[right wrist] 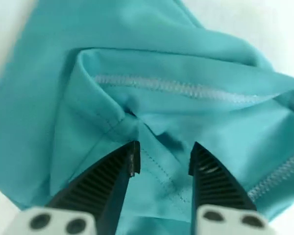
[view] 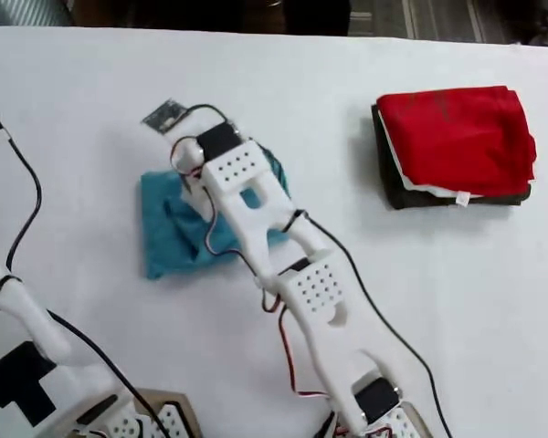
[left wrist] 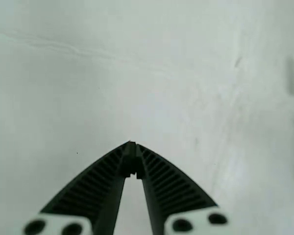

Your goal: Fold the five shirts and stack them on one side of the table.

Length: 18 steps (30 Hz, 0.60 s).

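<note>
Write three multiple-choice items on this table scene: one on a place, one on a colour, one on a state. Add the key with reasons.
1. In the high view, where does the teal shirt lie with respect to the stack?
A. On top of it
B. To its left, apart from it
C. Tucked under it

2. What colour is the top shirt of the stack?
A. Yellow
B. White
C. Red

3. How does the right pincer stand?
A. Open, at the teal shirt
B. Shut on the top shirt
C. Shut over bare table

Key:
1 B: bare table lies between the two.
2 C: red cloth covers the pile.
3 A: the right wrist view shows a gap between its fingers, with teal cloth beneath.
</note>
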Tool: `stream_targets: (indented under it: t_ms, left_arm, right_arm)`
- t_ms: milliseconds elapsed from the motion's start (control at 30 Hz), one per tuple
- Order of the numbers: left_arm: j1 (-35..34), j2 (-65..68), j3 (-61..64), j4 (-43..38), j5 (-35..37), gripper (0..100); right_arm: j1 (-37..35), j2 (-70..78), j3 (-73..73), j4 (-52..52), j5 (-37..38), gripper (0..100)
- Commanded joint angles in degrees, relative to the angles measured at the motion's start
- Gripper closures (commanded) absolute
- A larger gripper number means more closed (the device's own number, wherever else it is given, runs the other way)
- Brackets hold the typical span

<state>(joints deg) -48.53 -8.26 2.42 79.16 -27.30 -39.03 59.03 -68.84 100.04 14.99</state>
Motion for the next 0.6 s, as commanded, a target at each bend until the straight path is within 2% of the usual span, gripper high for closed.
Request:
stream_targets:
  t_ms: [0,367,500,567]
  left_arm:
    - [-0.6,-2.3,-0.1,-0.8,0.4,97]
    - [-0.6,-2.3,-0.2,-0.9,0.4,97]
    - [-0.6,-2.3,-0.2,-0.9,0.4,97]
    - [-0.6,-2.3,-0.2,-0.9,0.4,97]
  right_arm:
    - [-1.6,-0.6,-2.6,0.5,0.4,84.0]
    - [-3.6,1.3,-2.2,0.9,0.4,84.8]
    - [-3.5,2.7,-2.5,0.9,0.4,99.2]
    - [-3.5,2.8,-2.5,0.9,0.4,97.3]
